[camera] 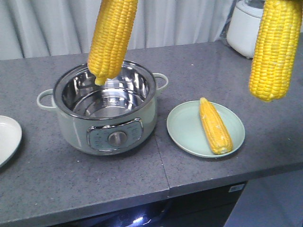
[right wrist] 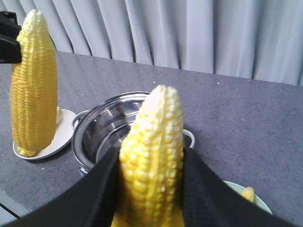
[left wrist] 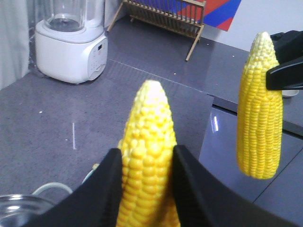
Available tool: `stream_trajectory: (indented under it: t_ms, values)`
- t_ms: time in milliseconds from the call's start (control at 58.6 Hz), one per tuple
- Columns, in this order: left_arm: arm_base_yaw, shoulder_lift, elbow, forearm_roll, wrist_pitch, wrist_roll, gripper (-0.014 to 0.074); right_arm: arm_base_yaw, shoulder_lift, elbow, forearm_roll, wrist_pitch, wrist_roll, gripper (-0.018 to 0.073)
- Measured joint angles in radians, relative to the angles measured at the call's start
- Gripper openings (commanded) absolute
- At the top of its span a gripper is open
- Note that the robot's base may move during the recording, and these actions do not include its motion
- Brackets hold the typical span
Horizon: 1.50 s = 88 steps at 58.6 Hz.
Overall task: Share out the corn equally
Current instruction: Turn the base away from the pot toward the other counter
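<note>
I see four corn cobs. My left gripper (left wrist: pixel 144 153) is shut on one corn cob (camera: pixel 111 38), which hangs tip-down over the steel pot (camera: pixel 64 94). My right gripper (right wrist: pixel 151 153) is shut on a second cob (camera: pixel 276 47), held in the air above the counter, to the right of the green plate (camera: pixel 184 127). A third cob (camera: pixel 215 126) lies on that green plate. A white plate (camera: pixel 7 137) sits at the left edge with a fourth cob on it. Both grippers are above the top of the front view.
A white blender (left wrist: pixel 71 42) stands at the back right of the grey counter (camera: pixel 236 71). A wooden dish rack (left wrist: pixel 165 19) is behind it. The counter's front edge (camera: pixel 165 191) is close below the pot and plates. Curtains hang at the back.
</note>
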<state>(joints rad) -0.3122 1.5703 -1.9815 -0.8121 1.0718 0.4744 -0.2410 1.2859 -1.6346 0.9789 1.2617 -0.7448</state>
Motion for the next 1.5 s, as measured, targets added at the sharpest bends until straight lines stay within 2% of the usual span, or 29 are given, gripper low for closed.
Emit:
stream_trajectory:
  t_ms: [1501]
  values:
    - [0.0, 0.0, 0.0, 0.0, 0.001, 0.0, -0.0006, 0.0, 0.0, 0.0, 0.0, 0.0, 0.0, -0.0005]
